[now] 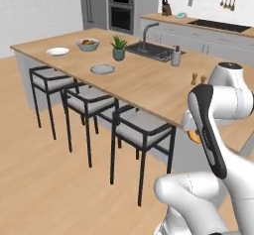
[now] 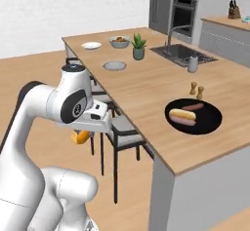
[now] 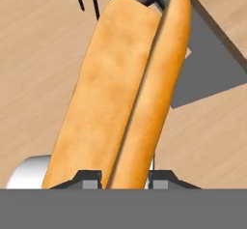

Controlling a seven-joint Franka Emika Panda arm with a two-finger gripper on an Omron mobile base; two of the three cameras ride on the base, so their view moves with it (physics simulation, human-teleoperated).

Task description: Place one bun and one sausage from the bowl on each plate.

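My gripper is shut on a long golden bun, split along its length, which stands up between the fingers. From the right base view the bun hangs under the hand, off the counter's near edge and beside the stools. The black bowl sits on the counter to the right, holding another bun and two sausages. Two pale plates lie farther along the counter: one mid-counter, one at the far end. The left base view shows the same plates.
A grey-blue fruit bowl and a potted plant stand near the far plates. The sink lies beyond. Two small shakers stand behind the black bowl. Three dark stools line the counter's near side.
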